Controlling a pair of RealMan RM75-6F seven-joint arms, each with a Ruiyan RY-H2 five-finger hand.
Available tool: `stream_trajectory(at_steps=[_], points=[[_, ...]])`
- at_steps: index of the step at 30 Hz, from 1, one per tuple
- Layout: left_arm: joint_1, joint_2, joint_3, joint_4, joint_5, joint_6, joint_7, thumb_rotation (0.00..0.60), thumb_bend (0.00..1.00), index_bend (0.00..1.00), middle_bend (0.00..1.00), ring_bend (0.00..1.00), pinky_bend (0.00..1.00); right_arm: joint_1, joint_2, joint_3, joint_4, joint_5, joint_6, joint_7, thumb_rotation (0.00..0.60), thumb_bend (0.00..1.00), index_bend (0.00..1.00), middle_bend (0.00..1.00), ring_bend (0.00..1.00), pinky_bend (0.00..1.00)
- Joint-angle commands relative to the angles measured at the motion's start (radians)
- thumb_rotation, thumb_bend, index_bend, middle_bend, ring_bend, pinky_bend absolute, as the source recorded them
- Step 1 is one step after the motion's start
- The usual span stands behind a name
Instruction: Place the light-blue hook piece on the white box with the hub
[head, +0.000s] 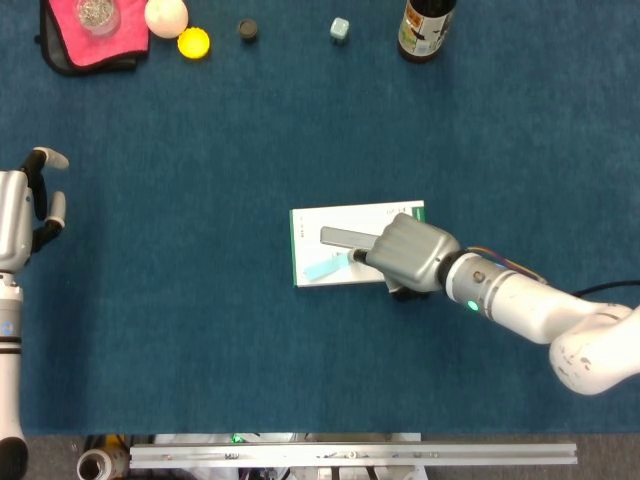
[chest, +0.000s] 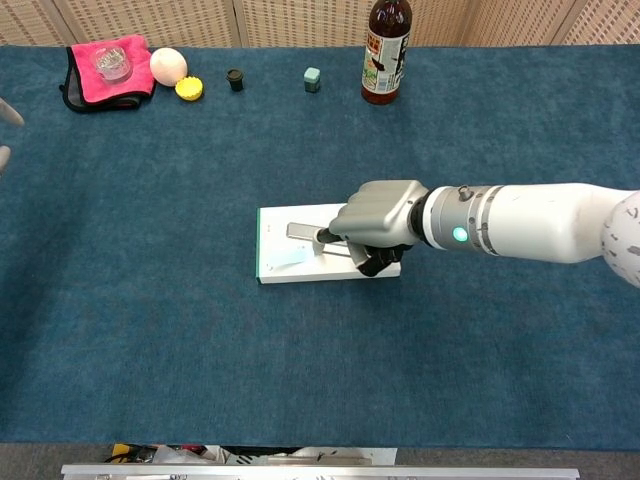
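Observation:
The white box (head: 400, 215) (chest: 275, 222) lies flat mid-table with a grey hub (head: 343, 237) (chest: 302, 232) on its top. The light-blue hook piece (head: 320, 269) (chest: 290, 259) lies slanted on the box's near left part. My right hand (head: 412, 254) (chest: 380, 222) hovers over the box's right half with its fingers curled in. The fingertips meet the right end of the hook piece and seem to pinch it, beside the hub. My left hand (head: 28, 208) is far off at the table's left edge, fingers apart and holding nothing.
Along the far edge stand a brown bottle (head: 424, 28) (chest: 385, 50), a small pale cube (head: 340, 30), a black cap (head: 247, 30), a yellow lid (head: 194, 42), a white ball (head: 166, 15) and a pink cloth (head: 85, 40) with a glass jar on it. Blue cloth surrounds the box.

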Motion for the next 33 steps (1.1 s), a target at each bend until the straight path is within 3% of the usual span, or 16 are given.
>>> stream_trajectory(at_steps=[1,16,33], points=[[-0.001,-0.001,0.000,0.000,0.000,-0.001,0.001,0.600,0.42,0.37,0.76,0.79,0.86,-0.002,0.002,-0.005,-0.001,0.004,0.002,-0.001,0.350,1.00,0.19,1.00,1.00,1.00],[0.000,0.001,-0.003,-0.008,-0.009,-0.005,0.012,0.600,0.42,0.37,0.76,0.79,0.86,-0.021,0.011,0.012,-0.007,-0.038,0.005,0.025,0.350,1.00,0.19,1.00,1.00,1.00],[0.001,-0.004,-0.002,0.000,-0.015,-0.009,0.011,0.600,0.42,0.37,0.75,0.79,0.86,-0.019,0.006,-0.009,-0.009,-0.010,0.013,-0.001,0.350,1.00,0.19,1.00,1.00,1.00]])
